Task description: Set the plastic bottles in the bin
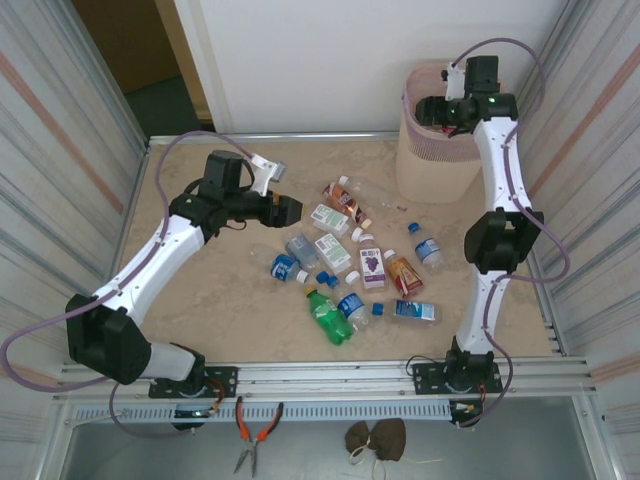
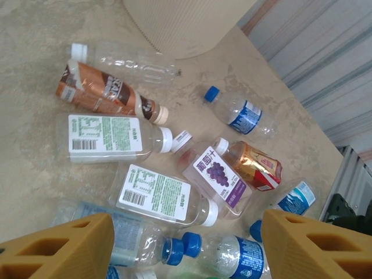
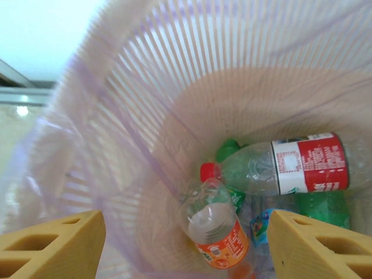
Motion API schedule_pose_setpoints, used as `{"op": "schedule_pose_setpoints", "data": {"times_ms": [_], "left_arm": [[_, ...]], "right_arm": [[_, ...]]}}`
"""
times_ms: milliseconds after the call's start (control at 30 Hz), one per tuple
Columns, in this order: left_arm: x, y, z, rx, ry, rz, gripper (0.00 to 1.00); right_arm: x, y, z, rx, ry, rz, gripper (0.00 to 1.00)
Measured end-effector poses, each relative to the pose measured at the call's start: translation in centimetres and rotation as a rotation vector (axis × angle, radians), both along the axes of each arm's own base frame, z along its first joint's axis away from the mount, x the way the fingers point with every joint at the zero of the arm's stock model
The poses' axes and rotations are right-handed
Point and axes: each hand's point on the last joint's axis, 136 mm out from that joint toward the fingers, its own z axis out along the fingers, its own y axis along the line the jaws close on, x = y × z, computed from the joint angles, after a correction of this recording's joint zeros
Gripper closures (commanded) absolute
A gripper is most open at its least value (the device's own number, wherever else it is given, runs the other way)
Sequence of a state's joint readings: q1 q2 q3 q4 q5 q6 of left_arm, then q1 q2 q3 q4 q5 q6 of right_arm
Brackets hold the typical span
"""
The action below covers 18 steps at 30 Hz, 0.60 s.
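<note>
One white-green-labelled bottle lies just ahead of the wide, empty left end effector, long axis running finger to finger.

- Top external: fixed, high and behind the near edge of the beige marbled tabletop. Faces forward and down, far off, takes in all of it.
- Left wrist: low and close, slanted across the small clear, brown and green plastic bottles toward the tall beige ribbed plastic bin.
- Right wrist: close above the bin's rim, facing down inside.
- Shared: top external and left wrist both cover the plastic bottles on the tabletop. All three catch the bin.
</note>
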<state>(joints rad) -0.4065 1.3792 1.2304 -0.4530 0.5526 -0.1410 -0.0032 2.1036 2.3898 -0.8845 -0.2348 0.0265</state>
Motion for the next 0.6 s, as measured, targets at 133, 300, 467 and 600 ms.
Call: {"op": "schedule_pose_setpoints", "data": {"times_ms": [133, 300, 467, 600], "left_arm": [[0.4, 1.2, -1.1, 0.041, 0.056, 0.092, 0.32], [1.2, 3.6, -2.9, 0.056, 0.142, 0.246, 0.31], [1.0, 7.1, -6.3, 0.082, 0.277, 0.456, 0.27], [0.2, 9.6, -8.7, 0.11, 0.385, 0.653, 0.24]], "right_arm": [[-1.4, 0.1, 3.3, -0.012, -0.06, -0.021, 0.27], [-3.2, 0.6, 6.3, -0.039, -0.111, -0.034, 0.26], [-5.9, 1.6, 8.3, -0.058, -0.141, -0.033, 0.25], [-8.5, 2.3, 8.8, -0.074, -0.148, -0.026, 0.24]]}}
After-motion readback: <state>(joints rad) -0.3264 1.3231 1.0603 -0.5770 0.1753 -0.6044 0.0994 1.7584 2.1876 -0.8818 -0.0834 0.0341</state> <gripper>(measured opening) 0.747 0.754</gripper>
